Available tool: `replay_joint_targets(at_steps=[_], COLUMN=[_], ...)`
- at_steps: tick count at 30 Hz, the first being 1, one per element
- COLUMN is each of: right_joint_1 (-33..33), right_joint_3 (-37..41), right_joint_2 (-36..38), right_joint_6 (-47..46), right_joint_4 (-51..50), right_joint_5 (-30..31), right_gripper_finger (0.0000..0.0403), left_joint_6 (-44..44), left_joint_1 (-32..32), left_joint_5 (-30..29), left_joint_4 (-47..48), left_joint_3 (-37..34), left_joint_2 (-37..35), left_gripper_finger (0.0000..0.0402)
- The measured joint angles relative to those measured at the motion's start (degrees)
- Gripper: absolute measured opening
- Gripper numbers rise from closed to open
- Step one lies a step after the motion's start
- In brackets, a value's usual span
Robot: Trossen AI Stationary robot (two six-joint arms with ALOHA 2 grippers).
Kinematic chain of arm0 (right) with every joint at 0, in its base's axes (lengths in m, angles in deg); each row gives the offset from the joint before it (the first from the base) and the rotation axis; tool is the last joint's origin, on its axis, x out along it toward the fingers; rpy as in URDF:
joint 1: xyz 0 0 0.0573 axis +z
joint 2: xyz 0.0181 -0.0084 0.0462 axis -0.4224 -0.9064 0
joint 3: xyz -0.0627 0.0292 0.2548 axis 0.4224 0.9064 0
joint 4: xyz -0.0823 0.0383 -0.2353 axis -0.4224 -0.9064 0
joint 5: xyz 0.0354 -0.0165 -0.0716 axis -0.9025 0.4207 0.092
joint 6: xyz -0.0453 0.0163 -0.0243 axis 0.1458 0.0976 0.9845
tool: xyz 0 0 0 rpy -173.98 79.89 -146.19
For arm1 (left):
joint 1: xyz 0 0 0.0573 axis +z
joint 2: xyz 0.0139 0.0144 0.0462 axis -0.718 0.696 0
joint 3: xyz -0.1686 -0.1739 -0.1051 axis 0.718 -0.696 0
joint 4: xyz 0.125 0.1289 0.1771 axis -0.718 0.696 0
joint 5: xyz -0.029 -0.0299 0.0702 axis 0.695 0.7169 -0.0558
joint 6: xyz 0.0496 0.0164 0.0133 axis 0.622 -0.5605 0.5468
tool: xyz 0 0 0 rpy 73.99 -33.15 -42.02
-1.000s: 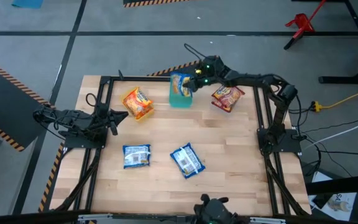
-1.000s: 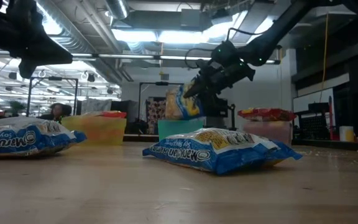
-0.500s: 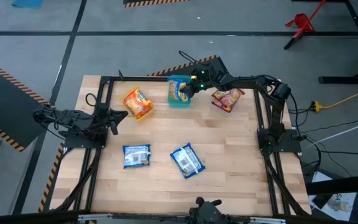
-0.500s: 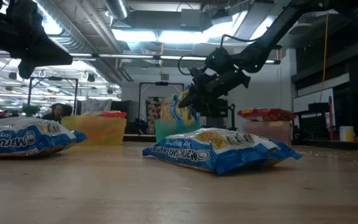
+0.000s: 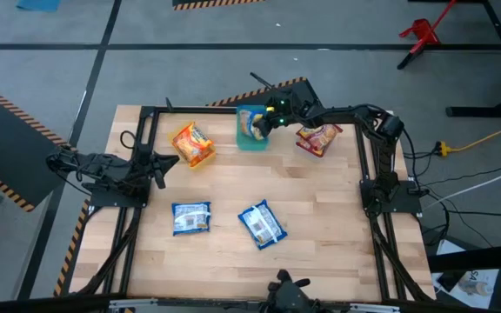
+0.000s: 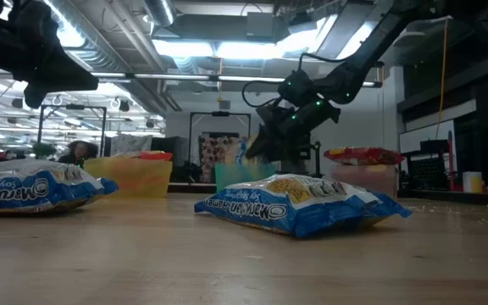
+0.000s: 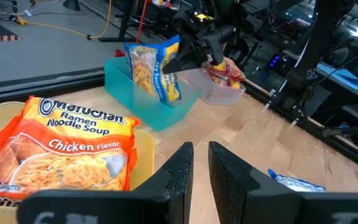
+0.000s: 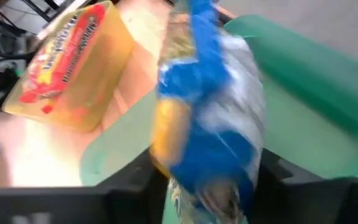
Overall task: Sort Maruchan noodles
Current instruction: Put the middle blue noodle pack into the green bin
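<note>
A blue-and-white Maruchan packet (image 7: 151, 68) stands on edge in the teal bin (image 5: 250, 137) at the table's far middle. My right gripper (image 5: 263, 122) is letting go of its upper end. An orange packet (image 5: 191, 143) lies in the yellow bin (image 7: 145, 149) to the left of the teal bin. A red packet (image 5: 318, 136) lies in the clear bin (image 7: 219, 92) to its right. Two more blue packets (image 5: 190, 217) (image 5: 262, 223) lie flat on the bare table. At the left edge my left gripper (image 5: 159, 169) waits, shut on nothing. My right gripper is opening its two fingers around the blue packet's upper end (image 7: 169, 53), one finger on each flat face. The fingers slant down at it from the table's right. The packet stands tilted, with its lower end inside the teal bin (image 7: 166, 106).
The three bins stand in a row along the far edge. A black frame (image 5: 368, 187) runs round the table. Bare wood lies between the bins and the two loose blue packets, the nearer of which (image 6: 299, 207) shows large in the low view.
My right gripper has gone down and a little toward the table's left with the blue packet. The packet hung above the teal bin before; now its lower end is down inside the bin.
</note>
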Motion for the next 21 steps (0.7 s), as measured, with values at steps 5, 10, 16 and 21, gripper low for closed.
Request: replay_joint_targets(at_steps=[5,10,16,21], right_joint_1=[0.0,-0.04,-0.04,-0.02], right_joint_3=[0.0,-0.17,-3.96,-10.26], right_joint_2=[0.0,0.0,0.0,0.0], right_joint_6=[2.9,3.72,6.77,12.46], right_joint_4=[-0.2,-0.79,-3.24,-13.56], right_joint_5=[0.82,3.4,4.44,9.61], right_gripper_finger=[0.0209,0.0255,0.027,0.0271], left_joint_6=[0.0,0.0,-0.07,-0.09], left_joint_1=[0.0,-0.01,0.01,0.0], left_joint_5=[0.0,0.0,0.0,0.0], left_joint_4=[0.0,0.0,0.92,0.92], left_joint_3=[0.0,0.0,0.0,0.0], left_joint_2=[0.02,0.0,0.02,0.0], left_gripper_finger=[0.0044,0.0044,0.0044,0.0044])
